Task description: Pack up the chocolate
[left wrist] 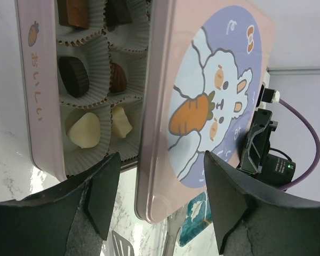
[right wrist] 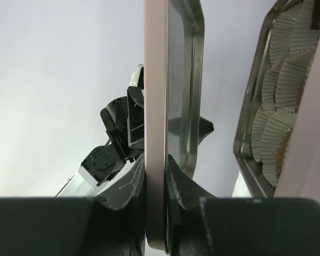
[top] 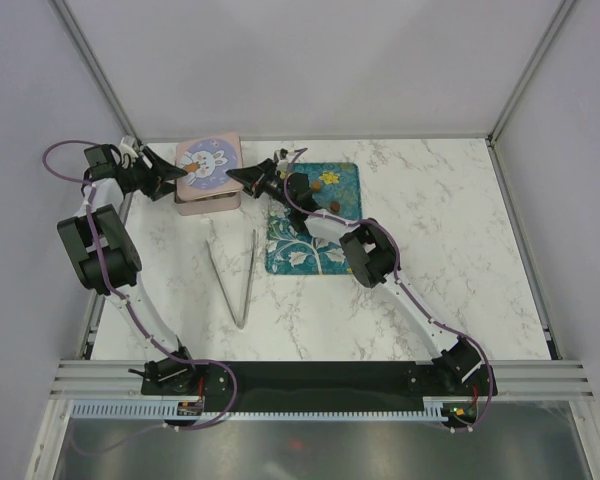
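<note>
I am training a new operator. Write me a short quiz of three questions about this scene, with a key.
1. True or false: the right gripper pinches the edge of the bunny lid.
2. Where do the metal tongs lie? A: on the table. B: inside the tin. C: on the teal mat.
3. Fill in: the left gripper is ____ (open or shut).
Key: 1 true; 2 A; 3 open.

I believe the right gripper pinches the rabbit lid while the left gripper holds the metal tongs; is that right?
Not quite: the top view shows the metal tongs lying on the table, clear of the left gripper. The right gripper does pinch the rabbit lid.
</note>
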`<state>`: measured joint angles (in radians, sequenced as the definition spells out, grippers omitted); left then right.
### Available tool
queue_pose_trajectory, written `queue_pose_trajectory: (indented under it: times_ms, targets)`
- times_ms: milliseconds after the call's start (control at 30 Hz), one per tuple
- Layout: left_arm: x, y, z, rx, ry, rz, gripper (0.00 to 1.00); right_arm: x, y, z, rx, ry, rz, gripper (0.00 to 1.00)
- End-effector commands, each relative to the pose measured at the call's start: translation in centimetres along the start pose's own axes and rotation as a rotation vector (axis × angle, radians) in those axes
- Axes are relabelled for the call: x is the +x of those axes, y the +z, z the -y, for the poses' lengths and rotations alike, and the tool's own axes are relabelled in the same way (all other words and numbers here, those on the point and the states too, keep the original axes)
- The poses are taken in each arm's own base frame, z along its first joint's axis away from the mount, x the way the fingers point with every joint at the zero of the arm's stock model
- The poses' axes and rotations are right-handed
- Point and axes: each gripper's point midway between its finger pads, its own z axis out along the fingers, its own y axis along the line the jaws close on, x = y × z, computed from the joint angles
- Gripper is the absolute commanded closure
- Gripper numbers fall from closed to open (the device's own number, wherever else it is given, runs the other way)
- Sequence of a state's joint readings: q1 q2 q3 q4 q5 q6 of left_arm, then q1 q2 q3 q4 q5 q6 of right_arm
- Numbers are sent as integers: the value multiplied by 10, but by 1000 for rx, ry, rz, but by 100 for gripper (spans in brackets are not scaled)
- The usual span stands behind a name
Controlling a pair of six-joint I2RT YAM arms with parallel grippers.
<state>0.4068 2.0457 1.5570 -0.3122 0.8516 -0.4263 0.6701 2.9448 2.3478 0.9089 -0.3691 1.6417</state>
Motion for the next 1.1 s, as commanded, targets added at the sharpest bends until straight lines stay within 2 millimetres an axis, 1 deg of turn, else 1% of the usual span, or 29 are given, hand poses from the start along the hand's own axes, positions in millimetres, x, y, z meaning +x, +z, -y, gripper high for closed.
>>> queue_pose_trajectory:
  times_ms: [0, 67, 133, 167, 200, 233, 267, 300, 367, 400, 467, 500, 533, 567, 600, 633, 667, 700, 733, 933, 1067]
  targets:
    - [-15, -10, 13, 42, 46, 31, 28, 4, 9, -68, -172, -42, -21, 100]
    - [-11, -8, 16, 75, 39, 16, 28, 4, 10, -69, -166, -44, -22, 100]
    - [-13, -7, 22, 114, 32, 20, 30, 5, 10, -68, -166, -44, -23, 100]
    - [-9, -6, 23, 138, 23, 10, 30, 5, 10, -66, -161, -40, -25, 100]
    - [-8, -6, 25, 150, -5, 8, 34, 5, 10, -66, -160, -39, -25, 100]
    - [-11, -5, 27, 171, 6, 17, 37, 6, 11, -65, -156, -36, -27, 100]
    - [-8, -4, 28, 195, -8, 5, 40, 7, 11, -62, -148, -32, -31, 100]
    - [-7, -3, 29, 203, -28, -2, 47, 8, 11, -59, -140, -36, -38, 99]
    - [-7, 0, 27, 211, -38, -10, 56, 8, 11, -56, -128, -37, -38, 92]
    - [-7, 0, 26, 211, -42, -9, 63, 8, 12, -50, -104, -45, -38, 89]
    - [-8, 1, 25, 210, -39, -10, 70, 7, 13, -47, -81, -62, -39, 78]
    - [-8, 3, 21, 204, -45, -11, 76, 5, 14, -41, -49, -83, -38, 74]
    - [-11, 3, 20, 202, -41, -4, 78, 5, 15, -38, -34, -95, -40, 66]
    - [-11, 4, 19, 200, -46, -7, 80, 4, 16, -42, -27, -106, -37, 64]
    - [-11, 7, 14, 192, -54, -8, 84, 2, 15, -34, 5, -110, -35, 62]
    - [-14, 8, 12, 184, -54, 0, 86, -1, 15, -31, 21, -131, -29, 58]
    - [-14, 9, 9, 180, -56, -1, 87, -2, 15, -33, 29, -143, -26, 55]
    - [-15, 10, 8, 178, -59, -1, 89, -6, 14, -26, 54, -145, -17, 53]
    - [-16, 12, 5, 176, -59, 0, 90, -8, 13, -25, 60, -159, -16, 50]
    - [-20, 15, -9, 144, -59, 6, 94, -18, 9, -15, 85, -172, 0, 50]
    - [-24, 14, -14, 139, -52, 15, 95, -18, 8, -8, 98, -184, -2, 50]
